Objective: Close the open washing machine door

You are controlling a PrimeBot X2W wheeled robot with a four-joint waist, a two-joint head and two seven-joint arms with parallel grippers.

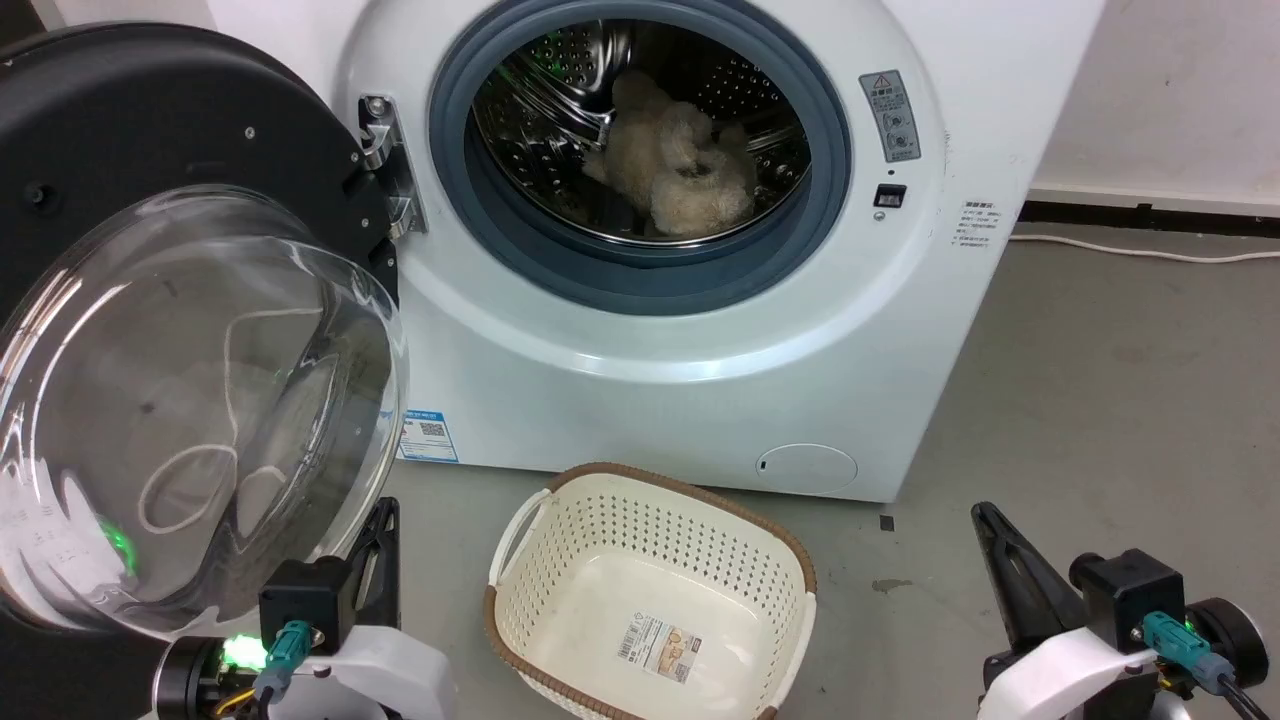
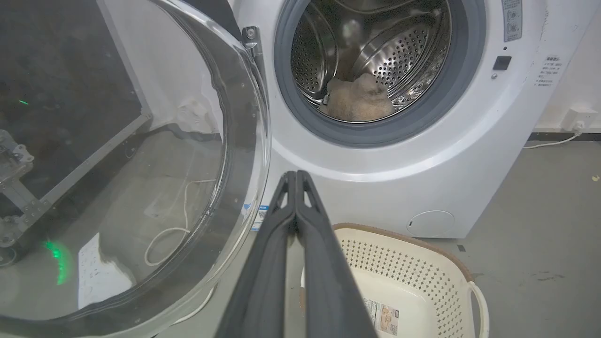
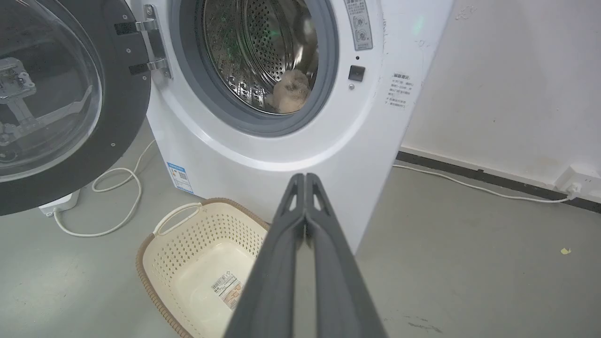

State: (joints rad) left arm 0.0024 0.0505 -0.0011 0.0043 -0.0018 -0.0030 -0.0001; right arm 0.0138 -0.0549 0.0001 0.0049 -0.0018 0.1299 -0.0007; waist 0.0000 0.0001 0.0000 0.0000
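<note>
Left gripper (image 2: 296, 174) and right gripper (image 3: 305, 176) both have fingers pressed together, empty. Door (image 1: 190, 400) hangs wide, hinged left of the washer (image 1: 700, 400), its edge cut off: black rim, bulging clear glass. Fluffy beige lump (image 1: 680, 170) inside, unclear.

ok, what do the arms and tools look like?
Both alike: left tool and right tool have two long dark grey tapered fingers with slotted tips. Behind each, a black block, a white wrist shell and a teal connector with a dark cable; a green light glows at the left wrist.
</note>
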